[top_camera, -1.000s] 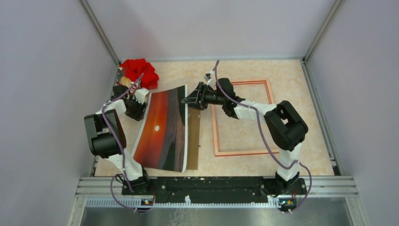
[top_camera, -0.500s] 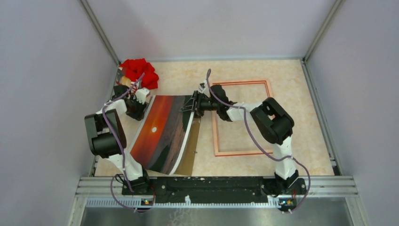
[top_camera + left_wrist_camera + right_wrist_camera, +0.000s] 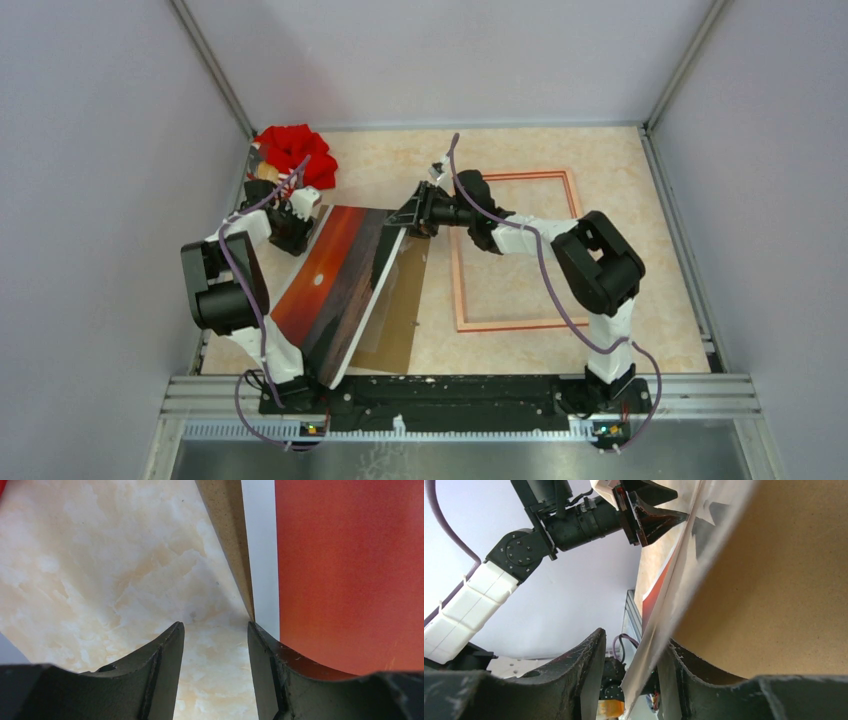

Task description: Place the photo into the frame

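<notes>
The photo (image 3: 335, 285), a red-orange sunset print, stands tilted with its right edge raised and its left edge low. Its far right corner sits between the jaws of my right gripper (image 3: 412, 214). In the right wrist view the thin sheet (image 3: 674, 595) lies against one finger of that gripper (image 3: 635, 637), with a gap to the other. My left gripper (image 3: 296, 226) is open and empty at the photo's far left corner. Its right fingertip (image 3: 260, 640) touches the print's white border (image 3: 350, 570). The frame (image 3: 458, 280) lies flat to the right, pale side up.
A brown hardboard panel (image 3: 395, 320) lies flat under the raised photo and also shows in both wrist views (image 3: 225, 520) (image 3: 774, 580). A red bundle (image 3: 295, 150) sits at the far left corner. Walls and rails enclose the table.
The photo's right edge has risen and the print has tipped more steeply to the left, uncovering more of the brown panel. My right gripper stayed at that corner. The left arm barely moved.
</notes>
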Tool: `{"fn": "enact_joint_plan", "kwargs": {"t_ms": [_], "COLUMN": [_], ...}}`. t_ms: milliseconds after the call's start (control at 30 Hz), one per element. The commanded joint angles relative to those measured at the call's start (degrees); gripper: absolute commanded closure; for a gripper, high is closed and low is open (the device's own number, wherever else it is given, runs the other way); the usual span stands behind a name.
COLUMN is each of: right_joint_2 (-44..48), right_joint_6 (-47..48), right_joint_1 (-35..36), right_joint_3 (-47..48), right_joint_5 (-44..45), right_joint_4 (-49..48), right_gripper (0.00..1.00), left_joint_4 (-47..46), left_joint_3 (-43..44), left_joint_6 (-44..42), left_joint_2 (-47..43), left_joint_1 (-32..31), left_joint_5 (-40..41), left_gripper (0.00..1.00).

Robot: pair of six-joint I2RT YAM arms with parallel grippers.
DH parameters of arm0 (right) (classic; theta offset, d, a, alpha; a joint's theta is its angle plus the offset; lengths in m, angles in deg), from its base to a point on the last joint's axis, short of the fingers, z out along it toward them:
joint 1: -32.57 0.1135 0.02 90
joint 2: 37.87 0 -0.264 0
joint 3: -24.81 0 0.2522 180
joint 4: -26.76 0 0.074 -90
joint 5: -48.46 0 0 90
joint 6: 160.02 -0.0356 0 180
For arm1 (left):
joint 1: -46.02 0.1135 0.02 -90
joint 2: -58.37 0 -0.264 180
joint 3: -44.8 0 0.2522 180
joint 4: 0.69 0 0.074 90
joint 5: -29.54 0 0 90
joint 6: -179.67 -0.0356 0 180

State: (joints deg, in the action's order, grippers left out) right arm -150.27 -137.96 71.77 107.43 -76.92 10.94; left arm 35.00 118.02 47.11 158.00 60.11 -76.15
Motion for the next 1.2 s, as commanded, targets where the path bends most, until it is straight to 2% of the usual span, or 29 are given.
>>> {"fn": "enact_joint_plan", "kwargs": {"t_ms": [0,333,600,733,1167], "right_joint_2": [-0.18,5.21,6.76,8.50,12.96], "right_joint_6": [-1.72,1.61,3.50,5.72,11.48], "right_joint_1": [-0.39,-4.08,-4.84,-5.74,-10.11], "right_joint_3": [0.81,-2.10,-1.83,-1.94,-2.07], "right_joint_5": [-0.20,0.39,-0.31,0.34,-1.05], "right_joint_4": [-5.33,-1.47,0.86,4.38,12.27], "right_gripper": [0.59,0.76,0.77,0.85,0.88], "left_joint_4": [5.93,6.68,7.59,7.97,9.48], "left_joint_3": [-0.36,1.95,3.10,3.60,5.05], "left_joint_6": [-1.29,-1.47,-1.08,-1.03,-0.06], "left_joint_2": [1.31,2.05,2.09,1.86,2.01], "left_joint_1": [-0.81,0.09,0.24,0.22,0.07], "left_joint_5": [0.61,1.74,1.18,1.38,0.18], "left_gripper": [0.43,0.43,0.43,0.43,0.43]}}
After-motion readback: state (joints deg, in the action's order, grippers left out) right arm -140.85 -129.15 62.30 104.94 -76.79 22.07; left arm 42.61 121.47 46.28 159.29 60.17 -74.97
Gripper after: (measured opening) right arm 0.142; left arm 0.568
